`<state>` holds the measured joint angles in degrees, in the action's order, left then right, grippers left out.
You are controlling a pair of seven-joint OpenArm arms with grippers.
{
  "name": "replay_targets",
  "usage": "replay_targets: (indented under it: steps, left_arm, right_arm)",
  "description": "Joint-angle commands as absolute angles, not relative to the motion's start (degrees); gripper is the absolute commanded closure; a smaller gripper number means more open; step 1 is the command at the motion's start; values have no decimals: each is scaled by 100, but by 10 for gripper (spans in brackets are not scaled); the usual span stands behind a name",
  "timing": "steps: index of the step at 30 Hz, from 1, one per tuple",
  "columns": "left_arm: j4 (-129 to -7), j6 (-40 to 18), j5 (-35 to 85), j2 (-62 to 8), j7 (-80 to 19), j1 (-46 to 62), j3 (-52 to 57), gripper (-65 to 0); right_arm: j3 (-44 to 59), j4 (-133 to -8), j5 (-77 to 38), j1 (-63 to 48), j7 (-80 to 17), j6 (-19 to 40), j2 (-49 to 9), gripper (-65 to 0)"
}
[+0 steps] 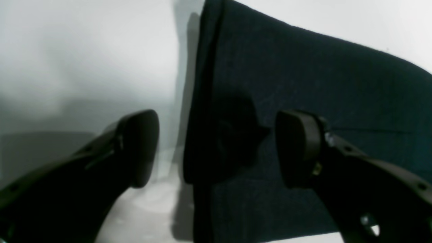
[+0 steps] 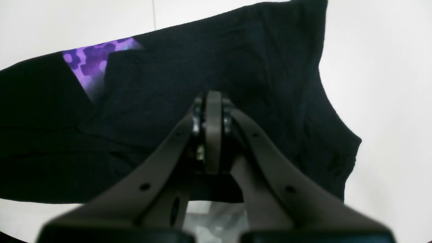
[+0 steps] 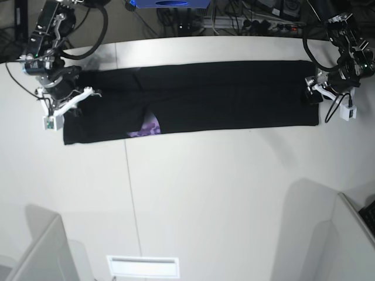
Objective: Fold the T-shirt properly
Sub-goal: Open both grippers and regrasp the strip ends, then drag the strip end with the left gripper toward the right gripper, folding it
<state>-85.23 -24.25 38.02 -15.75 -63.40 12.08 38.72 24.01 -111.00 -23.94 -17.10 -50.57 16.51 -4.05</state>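
Observation:
The black T-shirt [image 3: 222,93] lies as a long folded strip across the back of the white table [image 3: 205,193]. A patch of purple print [image 3: 149,127] peeks out of a fold near its left end, and the right wrist view shows the same purple print [image 2: 91,60]. My left gripper [image 1: 219,148] is open at the strip's right end, one finger over bare table and the other over the T-shirt [image 1: 303,77], straddling its folded edge. My right gripper [image 2: 213,101] is shut, its tips over the T-shirt [image 2: 202,60] near the strip's left end. In the base view the left gripper [image 3: 310,93] and right gripper [image 3: 79,99] sit at opposite ends.
A seam [image 3: 132,193] runs down the table toward its front. Grey panels stand at the front left corner [image 3: 41,252] and the front right corner [image 3: 351,234]. A white slotted plate [image 3: 142,266] lies at the front edge. Cables and gear crowd the back edge [image 3: 234,23].

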Motion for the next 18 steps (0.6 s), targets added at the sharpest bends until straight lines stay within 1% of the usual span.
replay_targets:
  steps: [1, 2, 3, 4, 8, 11, 12, 13, 18]
  left_arm:
    - [-8505, -2360, 3662, -1596, -6563, 1270, 3829, -520]
    - [-8505, -2360, 3679, -1596, -6563, 1288, 3811, -510]
    - [-8505, -2360, 3688, -1596, -6571, 1297, 3811, -476]
    - [-8514, -2360, 3697, -1596, -6571, 1305, 3811, -431]
    - [-8462, -2360, 3679, -1569, -6571, 1314, 3811, -214]
    - [-8453, -2360, 3670, -1569, -6580, 1314, 3811, -84]
    - [-8453, -2360, 3670, -1578, -6580, 1314, 3811, -31]
    - [-8453, -2360, 3688, -1587, -6580, 1314, 3811, 0]
    - [-8488, -2360, 3697, -1604, -6580, 1297, 3864, 0]
  right_arm:
    - [2440, -11213, -2457, -1684, -4936, 1657, -453, 0]
    - [2440, -11213, -2457, -1684, -4936, 1657, -453, 0]
    - [2440, -11213, -2457, -1684, -4936, 1657, -453, 0]
    - [2440, -11213, -2457, -1684, -4936, 1657, -453, 0]
    - [2440, -11213, -2457, -1675, -4936, 1657, -453, 0]
    - [2440, -11213, -2457, -1666, -4936, 1657, -453, 0]
    - [2440, -11213, -2457, -1666, -4936, 1657, -453, 0]
    - [2440, -11213, -2457, -1666, -4936, 1657, -453, 0]
    - [2448, -11204, -2457, -1666, -4936, 1657, -453, 0]
